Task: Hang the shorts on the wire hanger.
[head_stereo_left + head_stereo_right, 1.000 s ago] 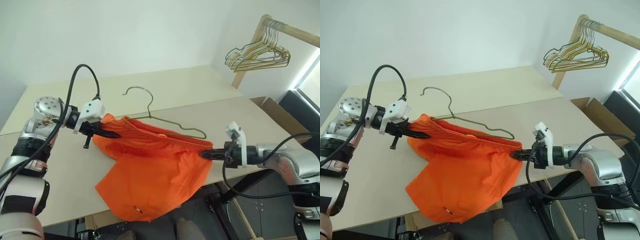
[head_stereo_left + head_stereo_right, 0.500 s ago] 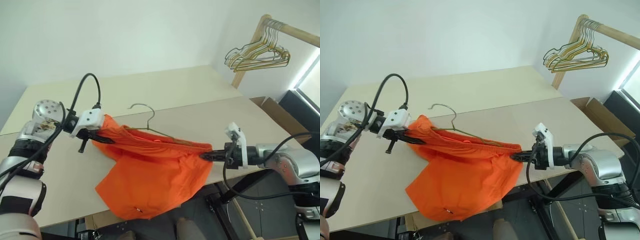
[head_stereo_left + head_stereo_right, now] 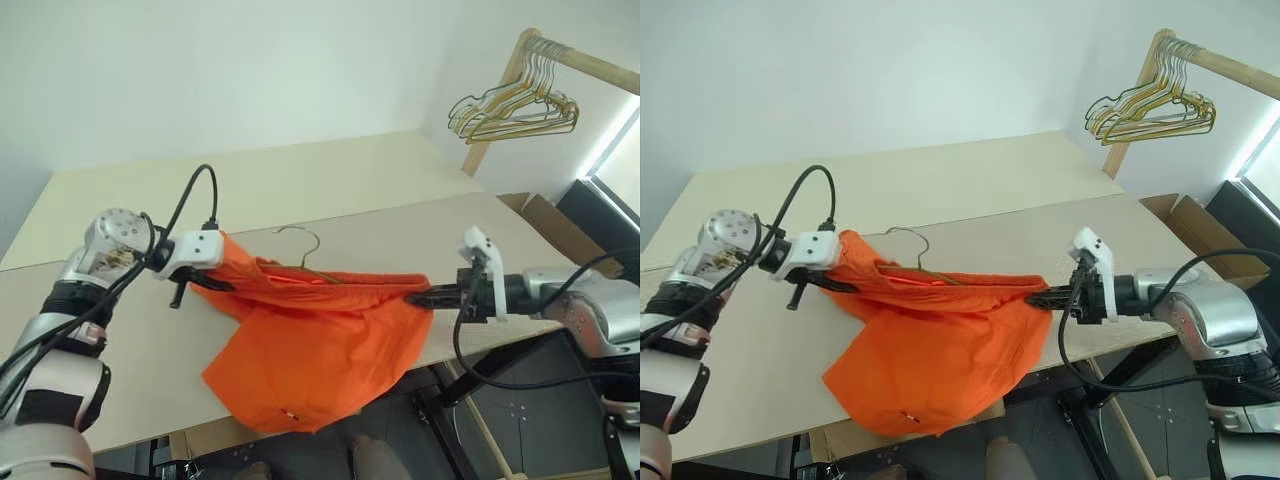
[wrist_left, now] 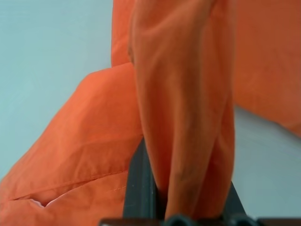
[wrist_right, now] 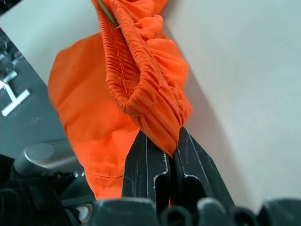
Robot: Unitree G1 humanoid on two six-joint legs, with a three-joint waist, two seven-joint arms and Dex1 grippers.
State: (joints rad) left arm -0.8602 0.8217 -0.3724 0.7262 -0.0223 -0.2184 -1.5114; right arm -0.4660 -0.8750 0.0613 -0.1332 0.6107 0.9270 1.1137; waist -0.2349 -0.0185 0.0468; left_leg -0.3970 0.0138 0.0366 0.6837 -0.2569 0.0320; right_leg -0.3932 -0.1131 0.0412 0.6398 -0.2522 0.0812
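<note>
We find the thin dull gold wire hanger (image 3: 300,262) now sunk deeper into the bright orange fabric shorts (image 3: 320,345), hook alone showing; left tool (image 3: 215,283) and right tool (image 3: 418,296) each clamp the waistband, so threading is advancing.

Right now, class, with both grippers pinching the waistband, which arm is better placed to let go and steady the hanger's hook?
Probably the left. The left gripper grips the shorts close beside the wire hanger and its hook; the right gripper grips the far waistband end, away from the hook.
</note>
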